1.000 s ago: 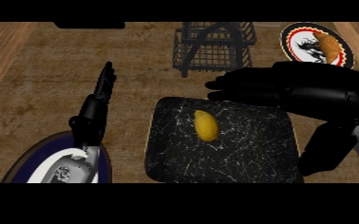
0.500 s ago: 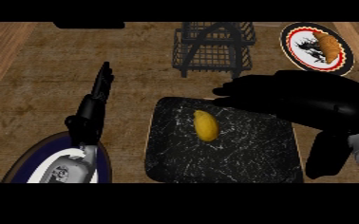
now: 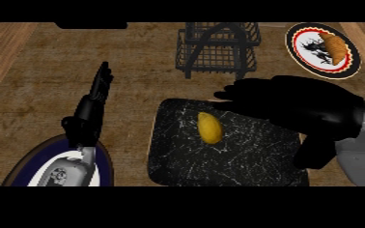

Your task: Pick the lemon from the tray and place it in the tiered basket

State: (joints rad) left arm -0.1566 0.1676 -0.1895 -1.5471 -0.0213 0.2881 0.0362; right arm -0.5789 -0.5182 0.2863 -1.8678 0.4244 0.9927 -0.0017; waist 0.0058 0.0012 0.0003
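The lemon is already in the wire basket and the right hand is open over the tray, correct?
No: the head view shows the lemon lying on the tray, not in the wire basket. The right hand is open over the tray.

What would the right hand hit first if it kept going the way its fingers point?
The right hand points left over the tray's far edge. That line runs between the lemon and the basket, so it would probably first meet the resting left hand, if their heights match.
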